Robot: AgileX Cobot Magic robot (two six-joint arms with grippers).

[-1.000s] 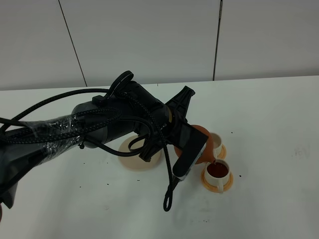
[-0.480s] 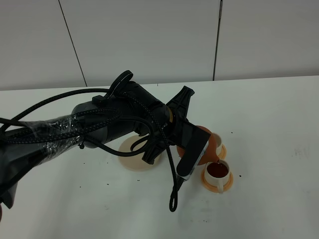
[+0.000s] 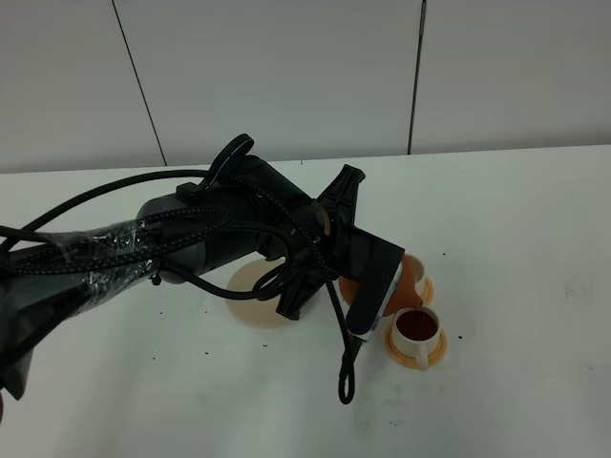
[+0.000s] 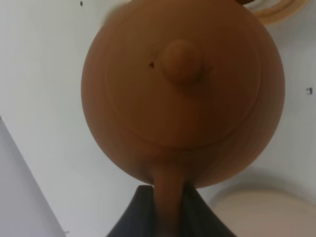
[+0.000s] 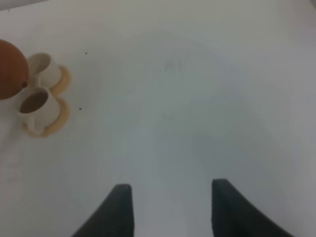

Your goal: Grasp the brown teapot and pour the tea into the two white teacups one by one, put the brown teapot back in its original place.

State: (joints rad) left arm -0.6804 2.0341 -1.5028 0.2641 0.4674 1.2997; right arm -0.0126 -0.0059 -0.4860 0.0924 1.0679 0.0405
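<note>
Though the nearer cup is already full, the brown teapot hangs in the air beside the pair.

From the high camera, the left arm (image 3: 220, 239) reaches across the counter (image 3: 535, 229) and carries the brown teapot (image 3: 409, 277) just above the two white teacups (image 3: 401, 329). The nearer cup holds dark tea (image 3: 417, 327). The farther is mostly hidden behind the pot and is, I judge, next to be filled. The cream disc (image 3: 250, 303), the original place, lies without the pot. At the left wrist, the left jaws are clamped on the pot's stubby handle (image 4: 167, 197), a grip that lets a wrist roll tip the spout. At the right wrist, the right jaws stand apart and empty, well away from the cups, probably parked out of the pour's way.
</note>
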